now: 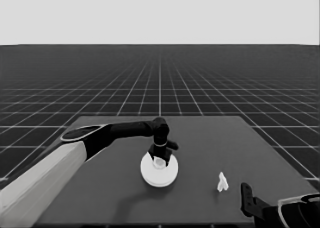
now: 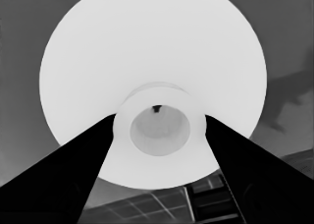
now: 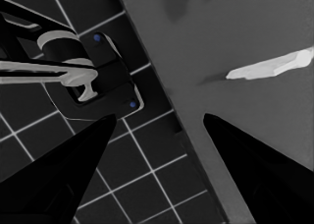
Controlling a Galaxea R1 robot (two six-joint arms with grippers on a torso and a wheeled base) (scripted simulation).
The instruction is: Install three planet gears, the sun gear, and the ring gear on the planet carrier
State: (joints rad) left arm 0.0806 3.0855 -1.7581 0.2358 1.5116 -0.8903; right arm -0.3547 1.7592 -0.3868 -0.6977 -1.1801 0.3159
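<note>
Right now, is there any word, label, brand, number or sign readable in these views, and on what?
None: no text or number is readable in any view.
Larger round part, under the left end effector: plain white.
Thin white piece: plain.
Table: bare, dark.

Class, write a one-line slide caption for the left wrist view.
Left end effector straddling the raised central hub of the larger round part, fingers on either side.
</note>
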